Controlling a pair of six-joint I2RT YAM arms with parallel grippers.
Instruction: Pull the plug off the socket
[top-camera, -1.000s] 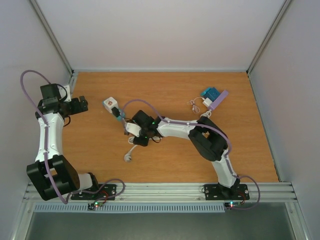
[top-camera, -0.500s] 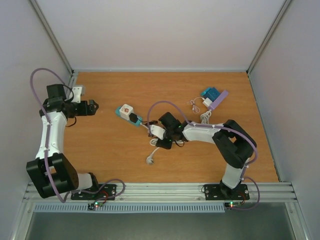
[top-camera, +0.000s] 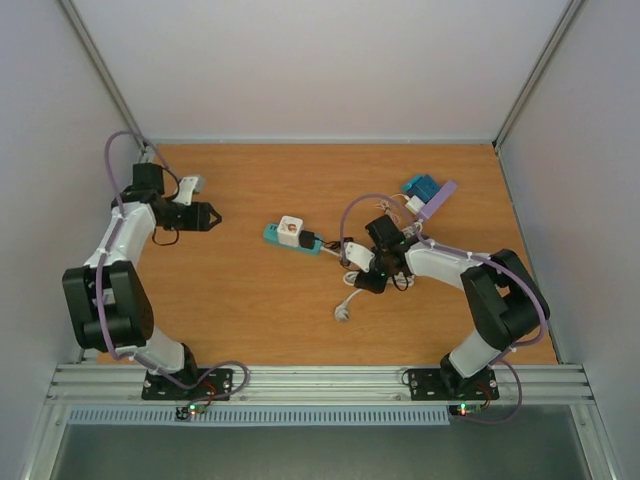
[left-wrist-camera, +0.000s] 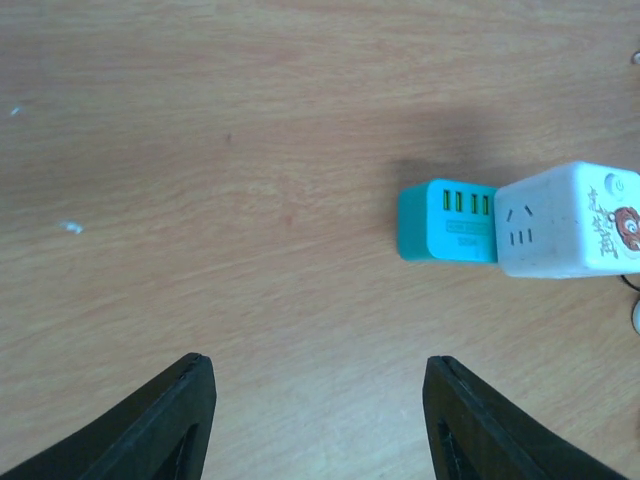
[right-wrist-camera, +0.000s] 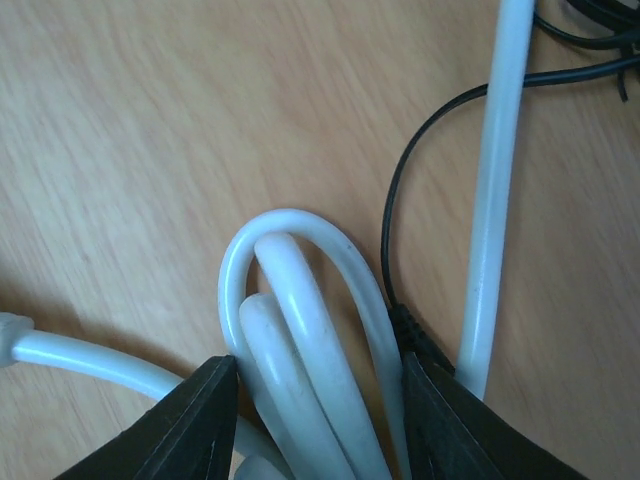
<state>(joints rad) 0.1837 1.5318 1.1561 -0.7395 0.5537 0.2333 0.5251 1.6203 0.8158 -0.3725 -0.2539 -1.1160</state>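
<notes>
Two pincers | left pincer (top-camera: 213, 216): jaws apart, empty, well left of teal socket strip (top-camera: 272, 233) | white cube (left-wrist-camera: 565, 220) on strip: cartoon face, dark grey characters illegible | black plug (top-camera: 311, 243) at strip's right end | right pincer (top-camera: 362, 270): clamped on white cable (right-wrist-camera: 300, 320)

The white socket cube (left-wrist-camera: 570, 220) carries dark grey characters beside a cartoon face, too blurred to read. Small print on the teal block (left-wrist-camera: 448, 222) is illegible.

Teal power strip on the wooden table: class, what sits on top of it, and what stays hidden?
A white cube-shaped adapter with a cartoon sticker sits on the teal power strip, a black plug beside it. The strip's face beneath them is covered.
</notes>
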